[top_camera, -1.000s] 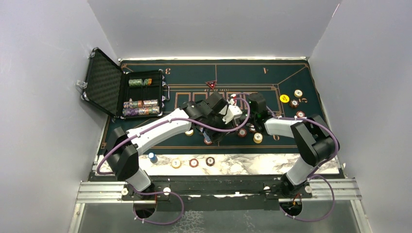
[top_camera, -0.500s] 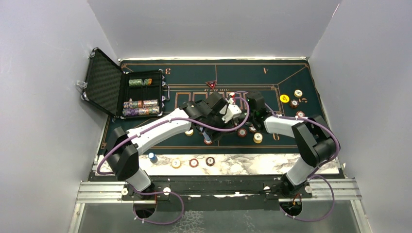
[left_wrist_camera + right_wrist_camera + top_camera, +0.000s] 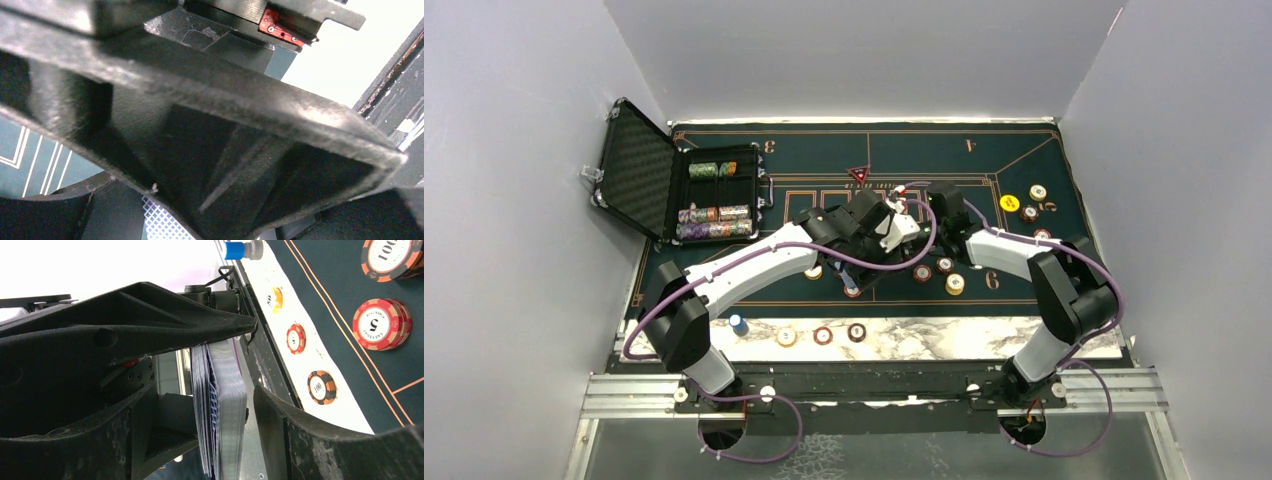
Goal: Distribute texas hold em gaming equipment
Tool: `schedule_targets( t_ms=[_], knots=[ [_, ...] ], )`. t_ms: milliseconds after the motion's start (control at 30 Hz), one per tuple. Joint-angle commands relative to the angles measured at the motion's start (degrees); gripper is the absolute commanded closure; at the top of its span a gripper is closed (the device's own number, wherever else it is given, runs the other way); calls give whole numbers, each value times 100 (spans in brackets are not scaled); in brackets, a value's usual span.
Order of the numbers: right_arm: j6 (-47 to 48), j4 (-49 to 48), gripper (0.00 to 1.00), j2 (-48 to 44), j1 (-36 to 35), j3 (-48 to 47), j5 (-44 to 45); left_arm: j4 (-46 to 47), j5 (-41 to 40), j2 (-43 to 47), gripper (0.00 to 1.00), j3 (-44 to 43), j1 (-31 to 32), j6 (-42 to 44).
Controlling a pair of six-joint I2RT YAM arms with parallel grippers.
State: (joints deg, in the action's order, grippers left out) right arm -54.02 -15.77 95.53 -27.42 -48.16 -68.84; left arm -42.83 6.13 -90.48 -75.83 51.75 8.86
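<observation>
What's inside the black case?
Rows of poker chips lie on edge in the open black case, more at the front. Whatever lies beneath them is covered.

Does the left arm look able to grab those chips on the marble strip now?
Probably not: the left gripper seems shut on the deck of cards, though nothing covers the chips.

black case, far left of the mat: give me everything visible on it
The black case lies open at the far-left corner of the green mat. Its lid is swung back toward the left wall and shows a textured black foam lining. Silver hardware glints on the lid's outer edge. The tray half lies flat on the mat, and its slots hold chip rows stacked on edge: two short rows farther back, two long ones nearer. Nothing else touches it.
</observation>
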Motion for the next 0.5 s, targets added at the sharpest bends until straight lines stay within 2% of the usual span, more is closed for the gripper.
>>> schedule_targets(
  t_ms=[0,133,333,467],
  knots=[
    [789,1020,26,71,-32,-351,240,55,-116,135,100,-142,-13,77],
    [1084,1402,27,184,-32,-469,308,16,-163,158,100,-138,-12,86],
    [1254,1653,35,225,-14,-589,462,-6,-209,210,100,-140,-15,85],
    [1368,1779,37,209,50,-625,510,-15,-226,229,100,-114,-15,78]
  ],
)
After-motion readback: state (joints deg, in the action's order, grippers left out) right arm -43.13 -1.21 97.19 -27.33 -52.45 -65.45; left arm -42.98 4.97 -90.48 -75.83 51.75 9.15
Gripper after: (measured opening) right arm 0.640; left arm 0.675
